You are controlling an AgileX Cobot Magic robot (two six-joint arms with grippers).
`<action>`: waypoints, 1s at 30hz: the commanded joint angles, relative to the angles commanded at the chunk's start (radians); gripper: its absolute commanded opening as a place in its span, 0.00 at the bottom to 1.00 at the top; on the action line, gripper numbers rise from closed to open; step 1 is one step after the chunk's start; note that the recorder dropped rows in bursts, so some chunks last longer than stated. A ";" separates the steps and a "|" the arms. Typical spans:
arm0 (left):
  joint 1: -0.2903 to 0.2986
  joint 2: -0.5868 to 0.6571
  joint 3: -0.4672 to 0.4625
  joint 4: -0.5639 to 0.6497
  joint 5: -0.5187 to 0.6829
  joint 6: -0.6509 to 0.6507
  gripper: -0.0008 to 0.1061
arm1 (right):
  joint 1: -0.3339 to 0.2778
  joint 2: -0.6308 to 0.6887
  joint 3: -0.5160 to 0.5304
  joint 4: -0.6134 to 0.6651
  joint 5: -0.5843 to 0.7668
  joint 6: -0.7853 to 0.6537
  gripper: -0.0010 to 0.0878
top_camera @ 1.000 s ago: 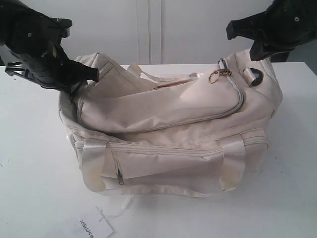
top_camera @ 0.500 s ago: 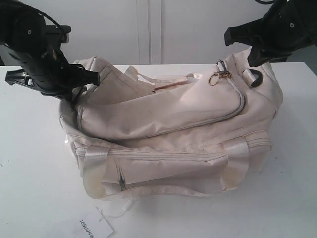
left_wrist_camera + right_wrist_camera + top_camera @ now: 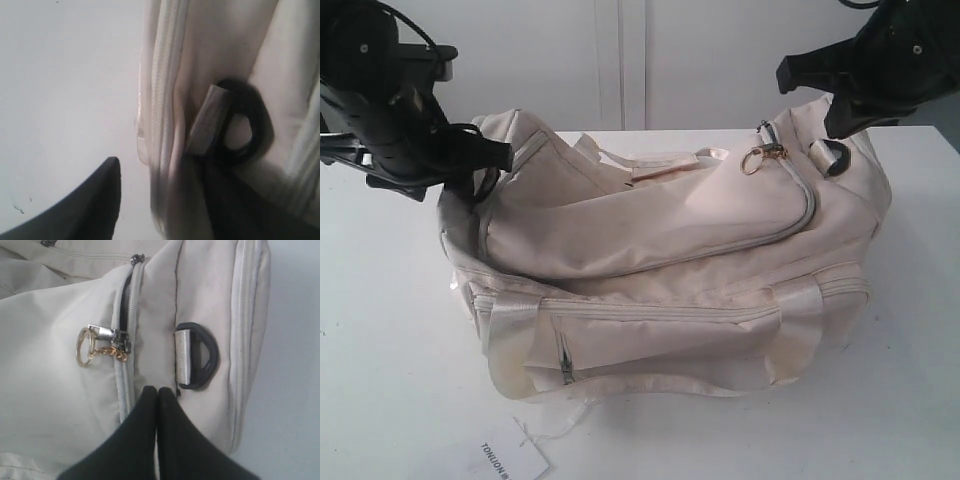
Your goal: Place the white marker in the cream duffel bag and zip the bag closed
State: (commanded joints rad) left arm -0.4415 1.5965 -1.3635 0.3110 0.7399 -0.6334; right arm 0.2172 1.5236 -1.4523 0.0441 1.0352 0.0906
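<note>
The cream duffel bag [image 3: 650, 230] lies on the white table, its front pocket facing the camera. The gold ring of its zipper pull [image 3: 752, 160] sits near the right end of the top zip. My left gripper [image 3: 505, 155] is at the bag's raised left end. In the left wrist view [image 3: 165, 170] it straddles a fold of the bag's edge [image 3: 165, 100] beside a black buckle [image 3: 245, 130], with a gap between one finger [image 3: 100, 200] and the cloth. My right gripper [image 3: 788, 72] hovers shut and empty over the right end, just short of the zipper pull [image 3: 82, 347] and a black buckle [image 3: 200, 355]. The white marker is out of view.
A white paper tag [image 3: 510, 460] on a thread lies on the table [image 3: 380, 330] in front of the bag. A pale wall with panels rises behind the table's far edge.
My left gripper has barely moved, and the bag's left end and top flap look much the same. The right gripper has barely moved.
</note>
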 joint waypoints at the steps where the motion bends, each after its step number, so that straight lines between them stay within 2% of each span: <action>1: 0.000 -0.013 0.002 0.000 0.022 0.012 0.54 | 0.000 -0.005 0.000 0.000 0.009 0.000 0.01; 7: 0.000 -0.066 0.007 0.000 0.149 0.081 0.54 | 0.000 -0.062 0.045 0.000 0.033 0.000 0.01; 11: 0.000 -0.100 0.018 0.000 0.181 0.091 0.51 | 0.000 -0.116 0.108 0.000 0.033 0.000 0.01; 13: 0.000 -0.125 0.038 -0.004 0.179 0.091 0.46 | 0.000 -0.145 0.142 0.000 0.033 0.000 0.01; 23: 0.000 -0.283 0.210 -0.015 0.162 0.091 0.02 | 0.000 -0.293 0.310 -0.008 -0.033 0.000 0.01; 30: 0.000 -0.411 0.307 -0.028 0.134 0.089 0.01 | 0.000 -0.418 0.431 -0.053 -0.097 0.000 0.01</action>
State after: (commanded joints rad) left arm -0.4415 1.1858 -1.0561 0.2832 0.8736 -0.5440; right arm 0.2172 1.1055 -1.0213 -0.0088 0.9384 0.0906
